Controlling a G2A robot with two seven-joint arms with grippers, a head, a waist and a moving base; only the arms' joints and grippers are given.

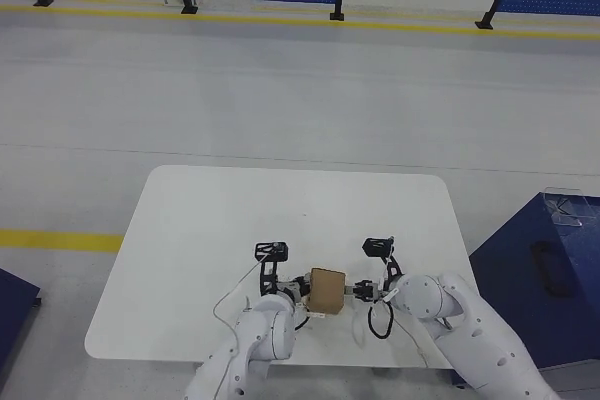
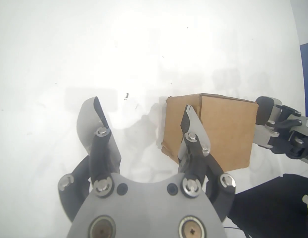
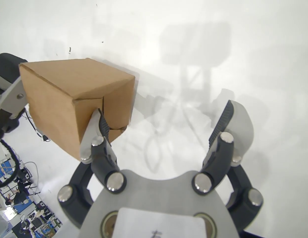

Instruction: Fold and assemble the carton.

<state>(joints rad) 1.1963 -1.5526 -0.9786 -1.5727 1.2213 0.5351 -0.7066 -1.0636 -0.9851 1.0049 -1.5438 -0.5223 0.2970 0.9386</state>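
Observation:
A small brown carton (image 1: 327, 290) stands folded into a box near the table's front edge, between my two grippers. My left gripper (image 2: 143, 110) is open, and the outer side of one of its fingers (image 2: 193, 125) lies against the carton (image 2: 225, 130). My right gripper (image 3: 163, 111) is open too, with one finger (image 3: 94, 127) pressed on the opposite face of the carton (image 3: 69, 87), where the end flaps meet. Nothing lies between either pair of fingers. From above, the left gripper (image 1: 298, 290) and right gripper (image 1: 358, 291) flank the box.
The white table (image 1: 280, 210) stretches bare behind the carton; its front edge is just behind the arms. A blue cabinet (image 1: 545, 260) stands off the right side and another blue block (image 1: 0, 300) off the left. Loose cables (image 1: 380, 325) hang by the wrists.

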